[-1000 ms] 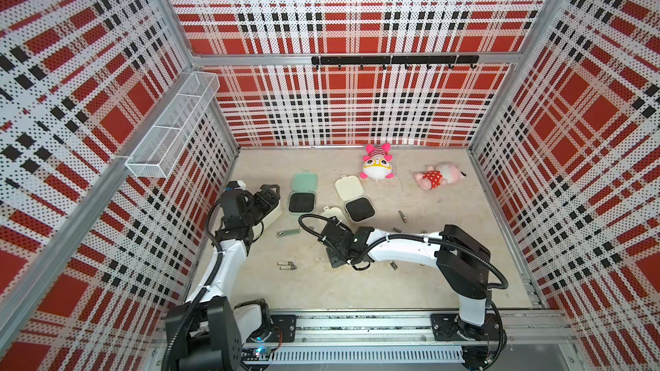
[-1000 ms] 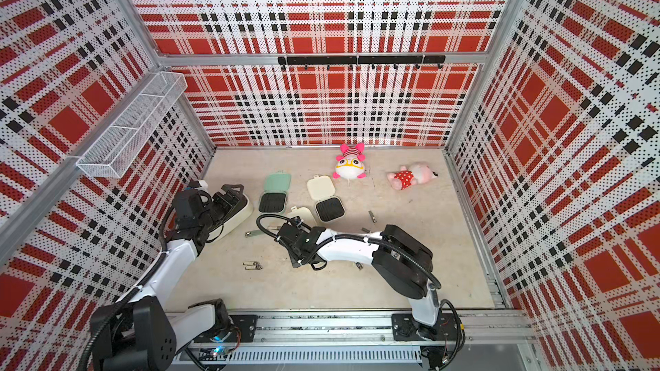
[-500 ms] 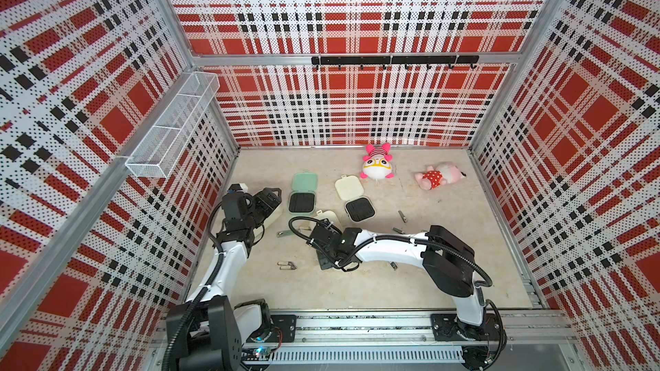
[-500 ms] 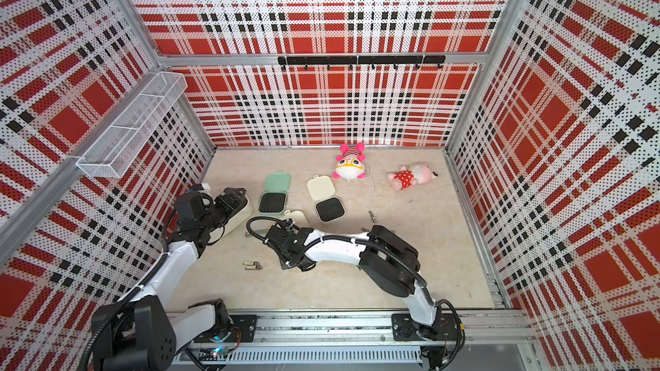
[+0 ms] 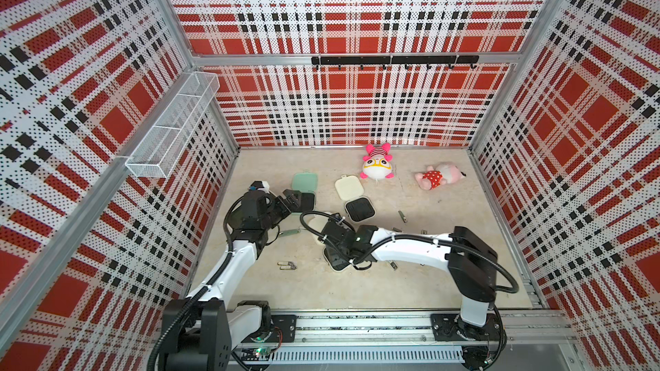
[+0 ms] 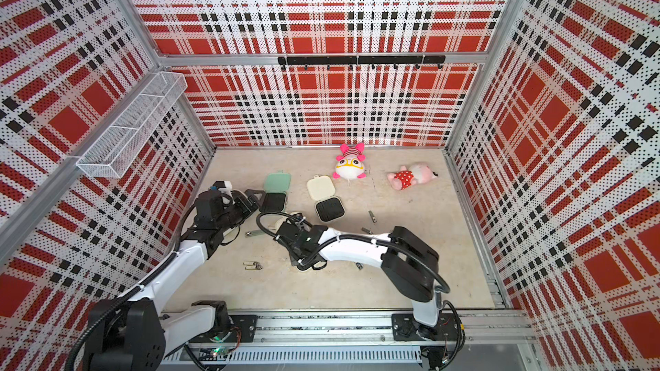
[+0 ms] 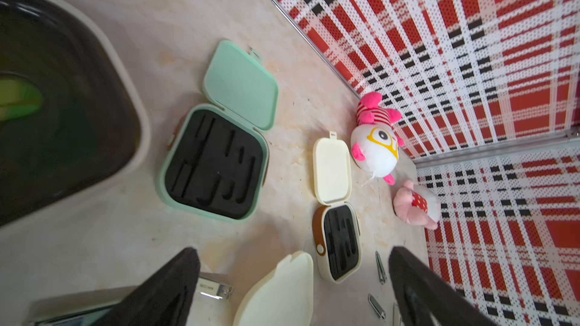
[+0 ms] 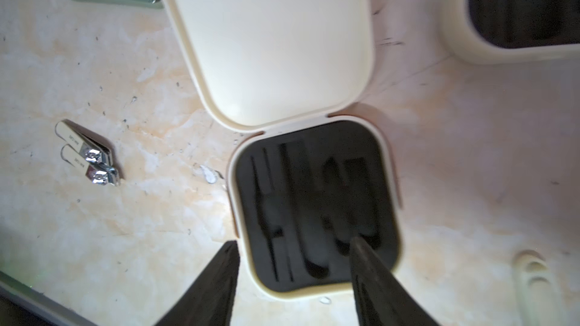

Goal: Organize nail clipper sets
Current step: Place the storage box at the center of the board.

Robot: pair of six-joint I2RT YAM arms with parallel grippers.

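Three nail clipper cases lie open on the floor. The mint case [image 5: 303, 190] [image 7: 216, 164] is at the back left and a cream case [image 5: 359, 207] [image 7: 340, 243] sits to its right. In front of them my right gripper [image 8: 293, 246] [image 5: 335, 253] hangs open over the third cream case [image 8: 314, 208]; one fingertip is above its black insert, the other outside its wall. That case's lid [image 8: 270, 42] lies flat. My left gripper [image 7: 292, 252] [image 5: 289, 201] is open and empty beside the mint case. Two silver clippers [image 5: 287, 265] [image 8: 88, 155] and a green one [image 5: 289, 233] lie loose.
A cream bin with a dark green inside [image 7: 62, 105] stands left of the mint case. Two pink plush toys [image 5: 376, 167] [image 5: 437, 176] lie at the back. More loose clippers [image 5: 403, 215] lie right of the cases. A wire basket [image 5: 175, 126] hangs on the left wall.
My right gripper's jaws have opened over the front cream case. My left gripper has swung right, from above the bin toward the mint case.
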